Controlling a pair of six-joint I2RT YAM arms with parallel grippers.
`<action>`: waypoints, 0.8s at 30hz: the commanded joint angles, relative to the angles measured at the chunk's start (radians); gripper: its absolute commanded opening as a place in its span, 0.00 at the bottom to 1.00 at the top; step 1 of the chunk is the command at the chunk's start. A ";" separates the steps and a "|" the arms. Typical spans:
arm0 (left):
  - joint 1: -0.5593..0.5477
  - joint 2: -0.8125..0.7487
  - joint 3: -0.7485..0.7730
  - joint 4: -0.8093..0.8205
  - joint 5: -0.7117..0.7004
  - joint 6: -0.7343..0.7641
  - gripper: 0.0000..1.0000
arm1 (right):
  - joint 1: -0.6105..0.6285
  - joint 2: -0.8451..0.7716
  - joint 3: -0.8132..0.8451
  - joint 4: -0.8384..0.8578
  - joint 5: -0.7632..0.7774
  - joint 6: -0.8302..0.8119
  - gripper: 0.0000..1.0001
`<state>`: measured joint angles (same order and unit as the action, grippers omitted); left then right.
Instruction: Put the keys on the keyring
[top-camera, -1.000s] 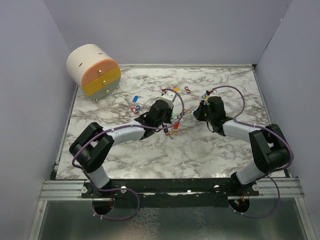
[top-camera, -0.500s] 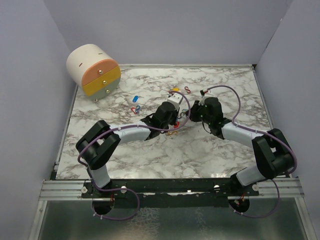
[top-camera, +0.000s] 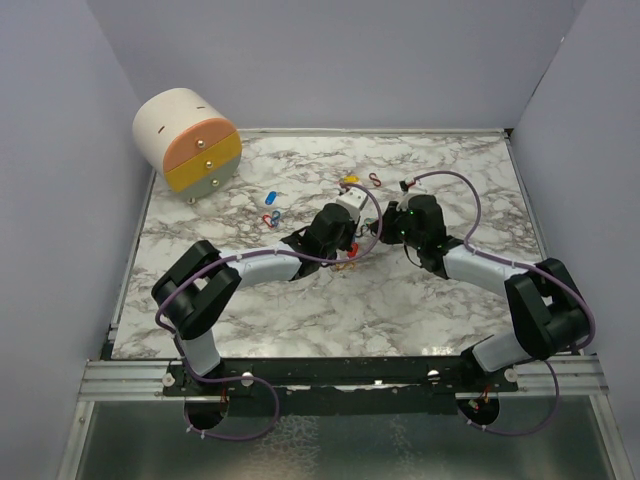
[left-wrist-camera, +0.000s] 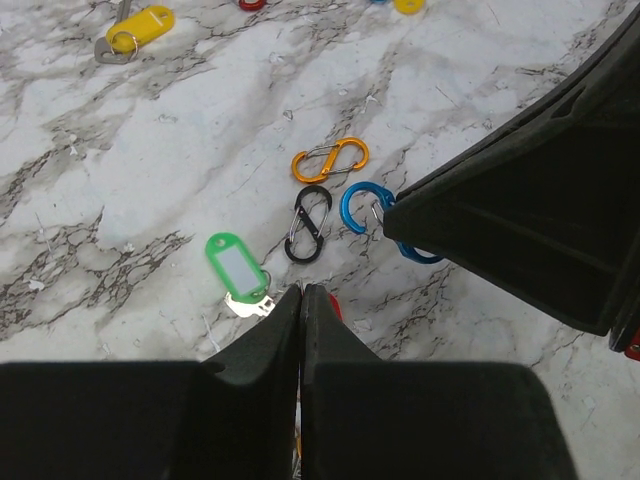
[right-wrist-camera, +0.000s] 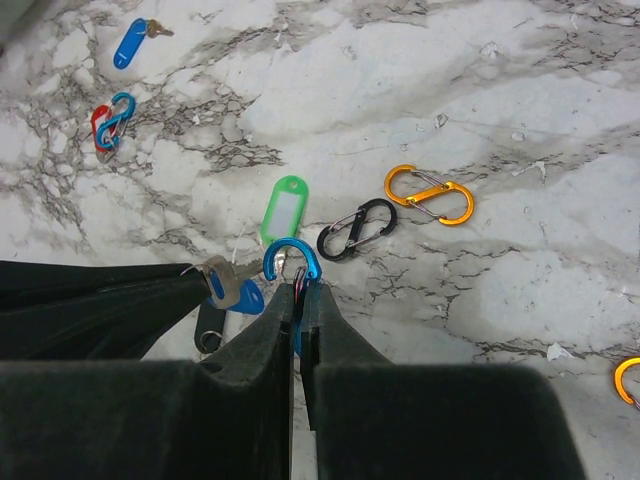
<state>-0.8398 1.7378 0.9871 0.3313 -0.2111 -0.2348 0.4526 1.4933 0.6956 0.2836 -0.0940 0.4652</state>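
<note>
My right gripper is shut on the keyring, a blue S-shaped clip whose open hook points up and left. My left gripper comes in from the left with its jaws pressed together. In the right wrist view its fingertips hold a silver key with a blue tag, right beside the clip's hook. From above, the two grippers meet at mid-table, left and right. A green key tag lies flat just beyond the clip. A black tag lies under the left fingers.
A black S-clip and an orange one lie past the keyring. Farther off are a blue tag, a red-and-blue clip, a yellow tag and a red clip. A round drawer unit stands at the back left.
Over the last second the left gripper has moved right and the right gripper left, bringing them tip to tip. In the last half second they have hardly moved.
</note>
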 joint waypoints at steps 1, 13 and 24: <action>0.003 -0.002 -0.002 0.043 0.068 0.102 0.00 | 0.009 -0.064 0.000 -0.030 -0.013 -0.025 0.00; 0.118 -0.021 -0.039 0.126 0.403 0.303 0.00 | 0.009 -0.164 0.005 -0.153 0.059 -0.074 0.00; 0.162 0.008 0.012 0.126 0.740 0.455 0.00 | 0.009 -0.146 -0.004 -0.136 0.030 -0.073 0.00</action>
<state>-0.6708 1.7374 0.9600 0.4225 0.3416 0.1356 0.4572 1.3472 0.6956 0.1371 -0.0650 0.4053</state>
